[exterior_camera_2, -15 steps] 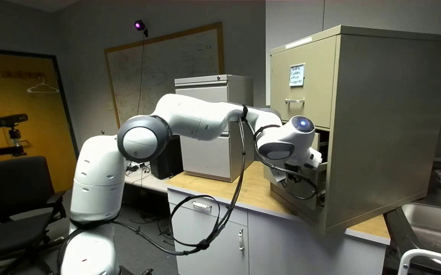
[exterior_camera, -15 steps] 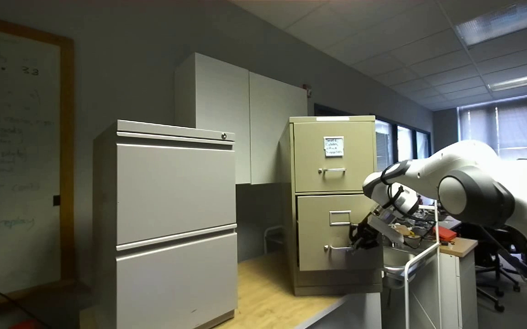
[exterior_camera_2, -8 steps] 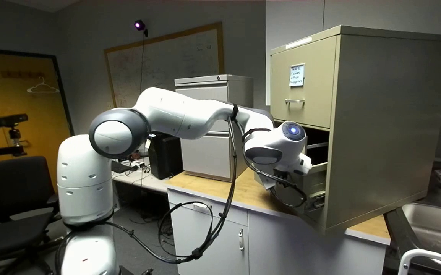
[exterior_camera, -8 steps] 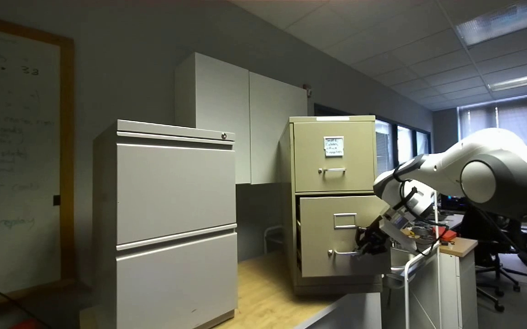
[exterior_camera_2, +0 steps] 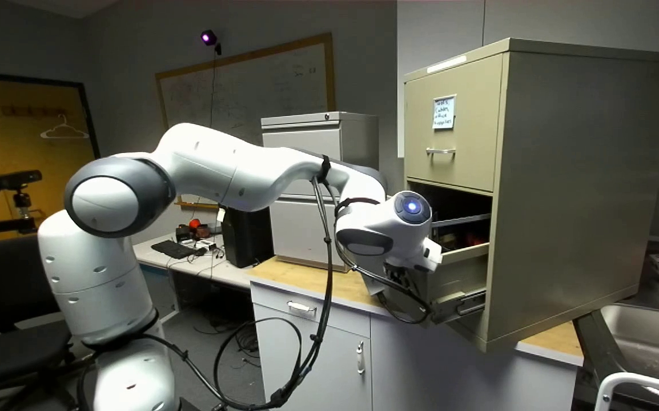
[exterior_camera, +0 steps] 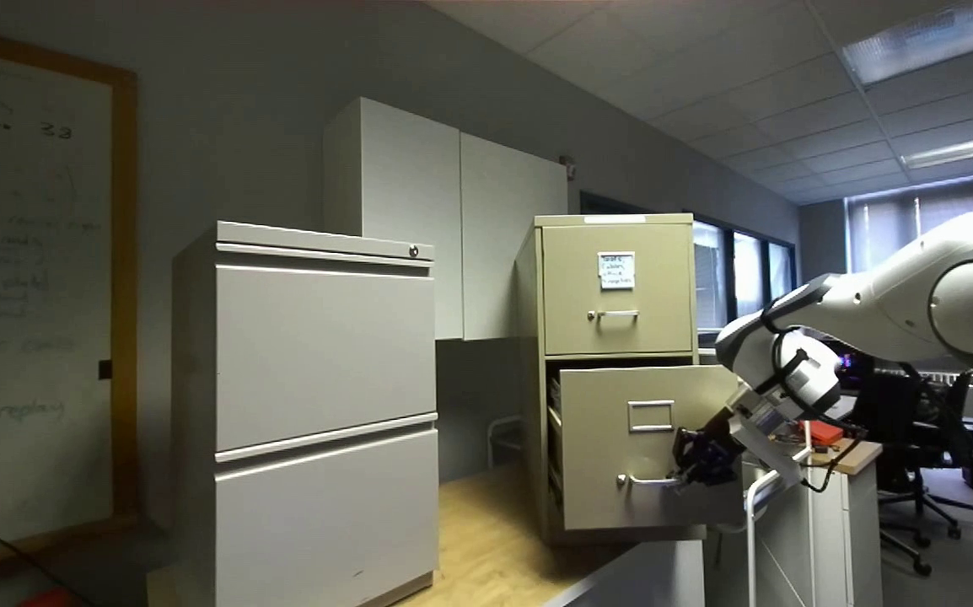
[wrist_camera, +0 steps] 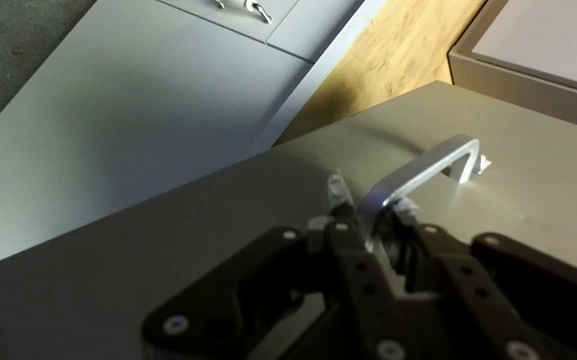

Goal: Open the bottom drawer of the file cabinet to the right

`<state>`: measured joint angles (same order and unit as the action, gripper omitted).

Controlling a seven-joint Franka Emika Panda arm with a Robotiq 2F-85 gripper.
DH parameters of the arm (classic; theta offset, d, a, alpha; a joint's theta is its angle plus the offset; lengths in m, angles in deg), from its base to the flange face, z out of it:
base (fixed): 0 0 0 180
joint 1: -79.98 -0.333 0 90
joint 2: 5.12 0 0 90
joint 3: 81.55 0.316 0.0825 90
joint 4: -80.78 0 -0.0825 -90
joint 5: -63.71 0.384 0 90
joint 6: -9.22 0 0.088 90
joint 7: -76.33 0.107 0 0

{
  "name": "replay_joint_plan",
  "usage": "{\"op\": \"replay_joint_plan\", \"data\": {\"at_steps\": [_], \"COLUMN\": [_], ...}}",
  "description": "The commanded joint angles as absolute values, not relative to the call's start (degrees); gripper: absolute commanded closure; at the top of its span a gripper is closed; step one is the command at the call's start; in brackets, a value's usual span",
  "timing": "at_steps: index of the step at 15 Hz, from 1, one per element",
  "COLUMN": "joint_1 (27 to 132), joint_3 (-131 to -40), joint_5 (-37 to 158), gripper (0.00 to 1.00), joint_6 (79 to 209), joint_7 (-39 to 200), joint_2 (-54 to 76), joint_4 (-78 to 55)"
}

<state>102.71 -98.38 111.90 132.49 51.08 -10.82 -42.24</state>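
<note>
The file cabinet [exterior_camera: 572, 287] is beige-tan metal with a white paper sheet on its top drawer; its side shows in an exterior view [exterior_camera_2: 575, 188]. Its bottom drawer [exterior_camera: 592, 438] is pulled part way out, and the drawer's side and slide rail [exterior_camera_2: 458, 279] show. My gripper [exterior_camera: 677, 477] is at the right end of the silver drawer handle [exterior_camera: 648, 481]. In the wrist view the fingers [wrist_camera: 370, 200] stand on both sides of the handle bar [wrist_camera: 423, 167], near its end. In an exterior view the wrist hides the fingers and the drawer front.
A wider light-grey cabinet [exterior_camera: 326, 354] stands beside it on the wooden counter [exterior_camera: 478, 514]. The white base cupboard [exterior_camera_2: 455, 354] is below the drawer. A white metal rail [exterior_camera: 751, 539] and a sink [exterior_camera_2: 655, 331] are on the other side.
The bottom drawer has slid further out of the cabinet with my gripper on its handle. The arm has drawn back from the cabinet, and the drawer's inside and slide rail now show.
</note>
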Motion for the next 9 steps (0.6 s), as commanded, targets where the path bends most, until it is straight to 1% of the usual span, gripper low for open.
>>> {"op": "replay_joint_plan", "data": {"at_steps": [1,5,6,7,8,9], "joint_1": [101.44,100.85,100.75,100.73,100.82,100.84], "joint_3": [-100.75,-101.85,-102.08,-102.31,-102.33,-102.48], "joint_5": [107.13,105.44,104.88,104.34,103.58,102.89], "gripper": [0.95,0.95,0.92,0.56,0.56,0.51], "joint_6": [130.96,132.59,133.0,133.38,134.46,135.49], "joint_7": [43.81,42.93,43.03,43.02,43.09,42.57], "joint_2": [-17.18,-22.74,-23.95,-25.53,-27.09,-28.75], "joint_4": [-53.94,-60.4,-61.88,-63.51,-65.18,-66.95]}}
